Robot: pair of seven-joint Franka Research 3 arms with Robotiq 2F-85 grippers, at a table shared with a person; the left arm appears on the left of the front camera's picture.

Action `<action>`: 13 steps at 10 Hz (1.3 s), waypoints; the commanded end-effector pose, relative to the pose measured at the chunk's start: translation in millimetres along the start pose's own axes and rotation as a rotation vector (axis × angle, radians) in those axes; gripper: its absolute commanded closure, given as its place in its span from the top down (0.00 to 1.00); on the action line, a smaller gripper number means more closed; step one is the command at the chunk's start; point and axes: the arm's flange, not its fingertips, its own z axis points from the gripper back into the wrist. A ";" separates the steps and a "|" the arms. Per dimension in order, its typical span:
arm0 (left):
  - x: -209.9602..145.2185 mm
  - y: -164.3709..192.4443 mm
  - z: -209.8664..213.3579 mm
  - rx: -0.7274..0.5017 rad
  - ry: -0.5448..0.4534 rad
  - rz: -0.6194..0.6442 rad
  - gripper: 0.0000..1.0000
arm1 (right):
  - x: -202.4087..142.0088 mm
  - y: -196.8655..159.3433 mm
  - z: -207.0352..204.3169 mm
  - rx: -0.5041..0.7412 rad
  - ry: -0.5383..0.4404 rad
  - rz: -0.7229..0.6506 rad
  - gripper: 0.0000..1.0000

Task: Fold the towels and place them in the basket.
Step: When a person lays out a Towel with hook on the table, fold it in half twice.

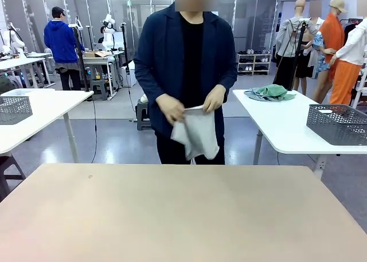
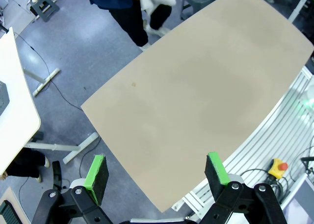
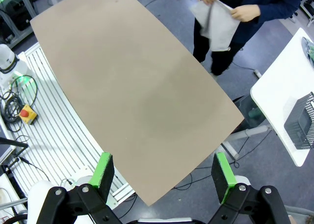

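A person beyond the table's far edge holds a towel; left gripper and right gripper hover, jaws spread. Folding not yet begun; it likely needs laying flat.

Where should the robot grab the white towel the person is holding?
Probably its loose lower edge, coming from the robot's side of the table. The towel hangs from the person's hands, which pinch its top edge, so the bottom is free.
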 end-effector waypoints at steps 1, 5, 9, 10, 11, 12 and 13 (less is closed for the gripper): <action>0.3 -0.4 -0.9 0.001 -0.002 -0.002 1.00 | 0.9 0.3 0.5 0.002 -0.008 0.001 1.00; 0.3 -0.4 -0.9 0.001 -0.002 -0.002 1.00 | 0.9 0.3 0.5 0.002 -0.008 0.001 1.00; 0.3 -0.4 -0.9 0.001 -0.002 -0.002 1.00 | 0.9 0.3 0.5 0.002 -0.008 0.001 1.00; 0.3 -0.4 -0.9 0.001 -0.002 -0.002 1.00 | 0.9 0.3 0.5 0.002 -0.008 0.001 1.00; 0.3 -0.4 -0.9 0.001 -0.002 -0.002 1.00 | 0.9 0.3 0.5 0.002 -0.008 0.001 1.00; 0.3 -0.4 -0.9 0.001 -0.002 -0.002 1.00 | 0.9 0.3 0.5 0.002 -0.008 0.001 1.00; 0.3 -0.4 -0.9 0.001 -0.002 -0.002 1.00 | 0.9 0.3 0.5 0.002 -0.008 0.001 1.00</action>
